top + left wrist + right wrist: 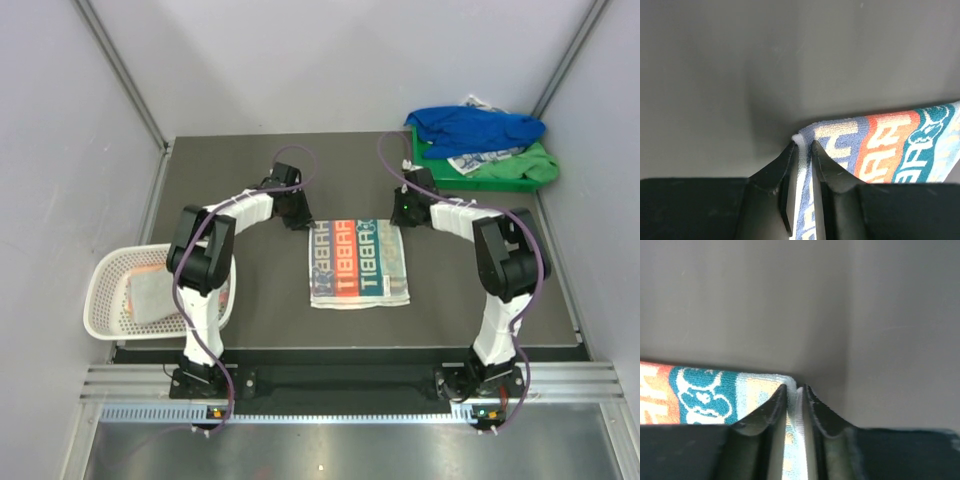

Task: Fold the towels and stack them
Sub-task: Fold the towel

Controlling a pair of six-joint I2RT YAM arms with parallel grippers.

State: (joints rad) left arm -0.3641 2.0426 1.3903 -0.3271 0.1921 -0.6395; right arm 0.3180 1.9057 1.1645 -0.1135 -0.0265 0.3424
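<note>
A grey, teal and orange towel with big letters [358,262] lies flat in the middle of the dark mat. My left gripper [303,222] sits at its far left corner. In the left wrist view the two fingers of the left gripper [804,145] are pinched on the white hem of the towel [890,145]. My right gripper [400,212] is at the far right corner. There the right gripper [794,388] is closed on the edge of the towel [705,390]. More towels, a royal blue one [470,125] and a white printed one [480,160], lie heaped at the back right.
The heap rests on a green plastic tray [535,170] at the mat's far right corner. A white mesh basket [105,290] stands across the mat's left edge with a folded cloth [150,295] inside. Grey walls close in both sides and the back.
</note>
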